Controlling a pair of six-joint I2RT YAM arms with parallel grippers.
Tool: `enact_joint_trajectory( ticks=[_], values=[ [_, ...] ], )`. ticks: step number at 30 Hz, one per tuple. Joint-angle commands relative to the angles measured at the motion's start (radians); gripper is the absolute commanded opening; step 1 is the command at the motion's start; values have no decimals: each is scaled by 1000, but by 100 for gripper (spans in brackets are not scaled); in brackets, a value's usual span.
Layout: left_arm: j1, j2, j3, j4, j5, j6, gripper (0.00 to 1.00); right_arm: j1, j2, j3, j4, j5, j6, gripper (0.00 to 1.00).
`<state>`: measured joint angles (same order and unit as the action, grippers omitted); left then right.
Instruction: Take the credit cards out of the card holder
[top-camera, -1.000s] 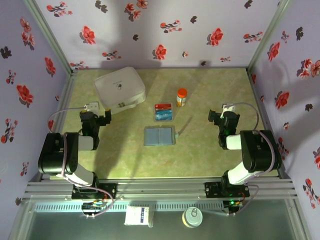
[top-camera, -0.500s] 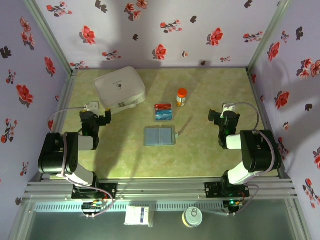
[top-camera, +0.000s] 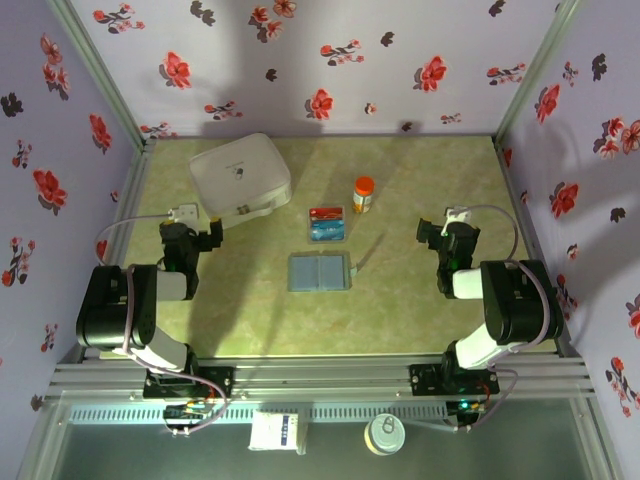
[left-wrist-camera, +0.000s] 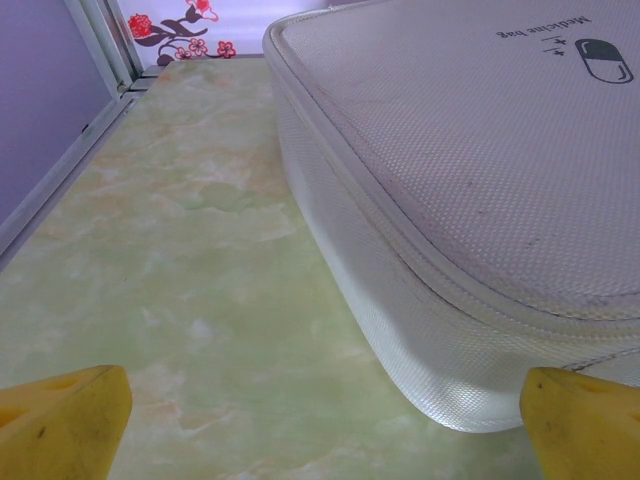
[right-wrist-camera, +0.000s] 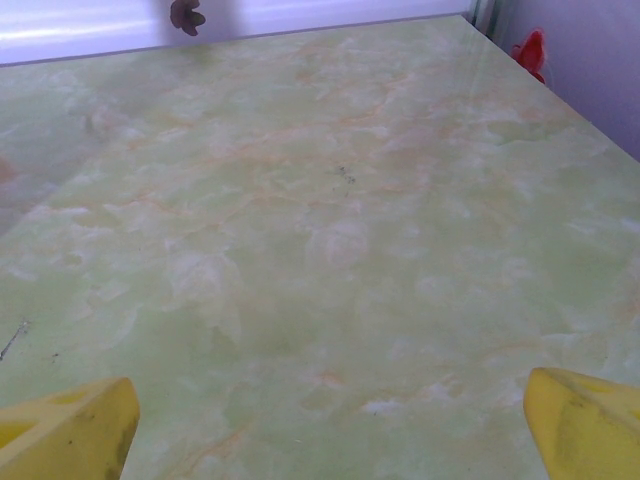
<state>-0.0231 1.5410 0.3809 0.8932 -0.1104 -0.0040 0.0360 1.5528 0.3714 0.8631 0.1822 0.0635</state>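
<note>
Both arms wait empty, the left pincer (top-camera: 211, 233) and right pincer (top-camera: 429, 238) spread wide, well apart either side of the card holder (top-camera: 320, 272). It lies opened flat, pockets exposed. A red-and-blue pack lies just beyond it.

Soft, even light fills the top view. Broad blurred shadows darken the back wall (top-camera: 240, 120) at upper centre, and a thin one slants right of the card holder (top-camera: 320, 272). In the right wrist view, pale glare washes out the top edge. The left wrist view is bright, with the case (left-wrist-camera: 480, 200) weave crisp.
</note>
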Motion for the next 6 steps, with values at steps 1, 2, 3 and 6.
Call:
enact_joint_trajectory(
  ticks=[1, 2, 3, 6],
  values=[
    [8, 1, 11, -4, 9, 13, 100, -7, 7, 26, 7, 3, 15, 99],
    [8, 1, 12, -4, 8, 13, 100, -7, 9, 27, 4, 2, 15, 99],
    [9, 2, 12, -4, 9, 13, 100, -8, 9, 27, 3, -2, 16, 99],
    [8, 2, 12, -4, 8, 13, 100, -10, 4, 22, 10, -4, 16, 99]
  ],
)
